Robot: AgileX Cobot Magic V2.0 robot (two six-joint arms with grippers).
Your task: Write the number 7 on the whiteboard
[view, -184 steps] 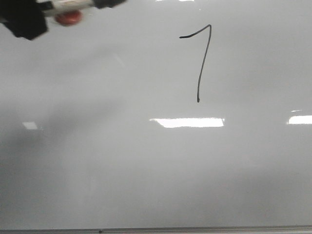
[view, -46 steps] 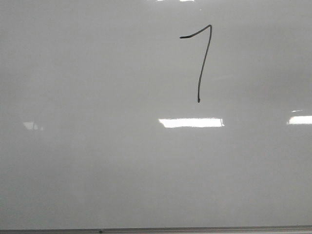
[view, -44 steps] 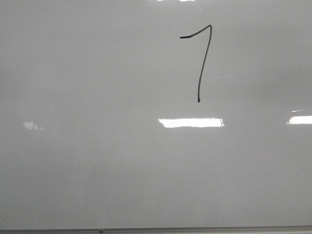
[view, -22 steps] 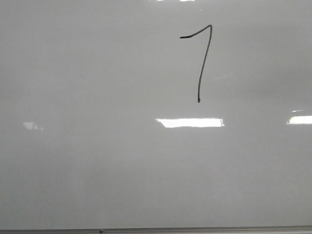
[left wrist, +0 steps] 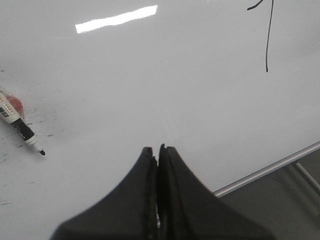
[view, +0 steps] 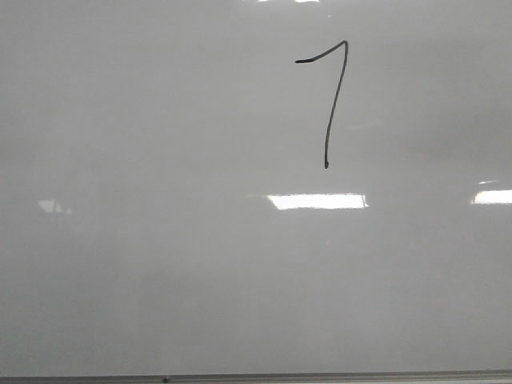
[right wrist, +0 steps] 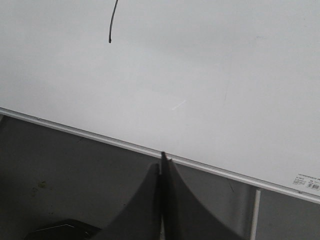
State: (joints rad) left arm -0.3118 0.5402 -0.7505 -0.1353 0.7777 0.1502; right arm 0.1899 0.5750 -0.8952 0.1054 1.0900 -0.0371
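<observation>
The whiteboard (view: 160, 264) fills the front view, glossy pale grey with a thin metal frame along its near edge. The number 7 (view: 334, 104) is drawn on it in thin black line, upper right of centre. Its downstroke also shows in the left wrist view (left wrist: 268, 40) and its tail in the right wrist view (right wrist: 113, 22). My left gripper (left wrist: 156, 149) is shut and empty above the board. My right gripper (right wrist: 162, 160) is shut and empty over the board's frame edge (right wrist: 100, 136). Neither gripper shows in the front view.
A black marker (left wrist: 22, 131) with a white label and a red part lies uncapped on the board, away from the 7, in the left wrist view. Bright rectangular light reflections (view: 318, 201) sit on the board. A dark surface (right wrist: 60, 185) lies beyond the frame.
The arm holding the marker, seen at the top left corner 4.2 s ago, has left the front view. Over the last second only the light reflection shifts slightly.
</observation>
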